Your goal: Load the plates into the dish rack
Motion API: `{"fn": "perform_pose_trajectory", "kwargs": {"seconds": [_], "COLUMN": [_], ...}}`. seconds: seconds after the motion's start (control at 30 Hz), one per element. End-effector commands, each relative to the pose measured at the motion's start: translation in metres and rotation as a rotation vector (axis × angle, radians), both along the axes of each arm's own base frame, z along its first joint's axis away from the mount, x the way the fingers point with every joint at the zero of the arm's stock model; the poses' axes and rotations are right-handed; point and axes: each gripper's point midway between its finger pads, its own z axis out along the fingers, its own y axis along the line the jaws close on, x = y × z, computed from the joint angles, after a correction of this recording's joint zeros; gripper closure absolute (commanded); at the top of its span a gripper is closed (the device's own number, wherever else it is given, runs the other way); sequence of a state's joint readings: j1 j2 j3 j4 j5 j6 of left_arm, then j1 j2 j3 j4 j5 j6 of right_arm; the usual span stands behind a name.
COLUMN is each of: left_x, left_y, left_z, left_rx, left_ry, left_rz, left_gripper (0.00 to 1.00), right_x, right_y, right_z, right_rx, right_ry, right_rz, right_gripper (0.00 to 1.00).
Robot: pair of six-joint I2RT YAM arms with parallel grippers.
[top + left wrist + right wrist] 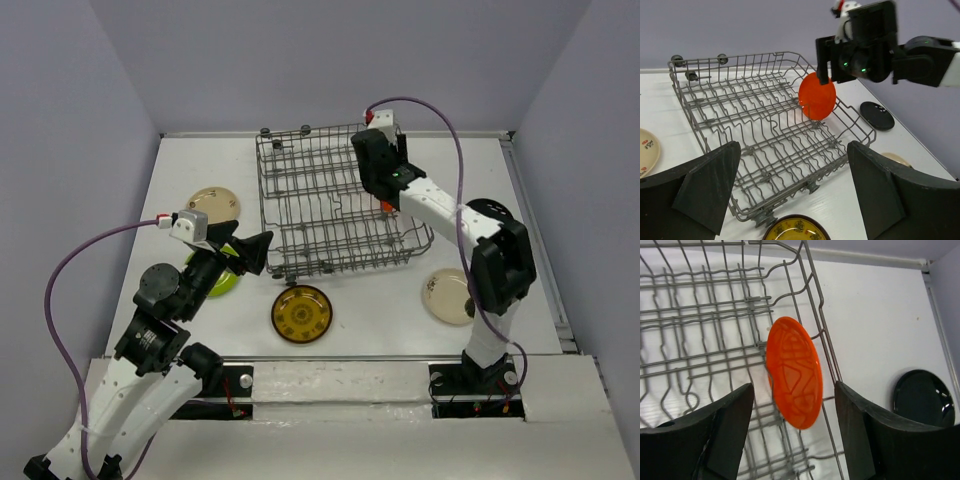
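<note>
I see the orange plate (794, 372) standing on edge inside the grey wire dish rack (300, 200), against its right wall. My right hand (793, 385) and left hand (793, 145) are both released.

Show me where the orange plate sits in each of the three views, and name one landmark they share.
Top external: orange plate, a sliver under the right arm.
Left wrist: the plate upper middle, on edge in the dish rack.
Right wrist: the plate at centre, beside the rack's side wall.
Shared landmark: the dish rack's wall next to it.
</note>
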State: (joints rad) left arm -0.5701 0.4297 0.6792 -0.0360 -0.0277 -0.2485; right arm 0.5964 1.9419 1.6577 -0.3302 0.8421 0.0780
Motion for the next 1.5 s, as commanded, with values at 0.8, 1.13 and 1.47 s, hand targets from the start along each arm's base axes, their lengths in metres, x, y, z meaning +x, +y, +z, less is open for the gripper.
{"fn": "perform_pose_trajectory", "kwargs": {"seconds": [0.8,1.13,1.47], "left_x": [-0.012,-0.011,-0.008], "left_y": [0.000,-0.001,-0.004], "left_z": [0.020,0.019,0.015], "left_rx": [-0.034,-0.028,-0.016], "left_ry": [-0.076,-0.074,-0.060], "left_rz": [-0.030,-0.035,-0.037], "left_gripper": [0.01,0.01,0.01], "right_x": [-0.117,-0.106,-0.102], "right_y": [-0.307,-0.304,-0.311], "right_z": [-0.113,-0.161,-0.119], "right_rx": [1.157,1.318,1.293], "right_ry": [-0.278,-0.233,-0.377], "right_rz": [-0.527,-0.606,-0.545], "right_gripper": [0.37,0.60,0.93]}}
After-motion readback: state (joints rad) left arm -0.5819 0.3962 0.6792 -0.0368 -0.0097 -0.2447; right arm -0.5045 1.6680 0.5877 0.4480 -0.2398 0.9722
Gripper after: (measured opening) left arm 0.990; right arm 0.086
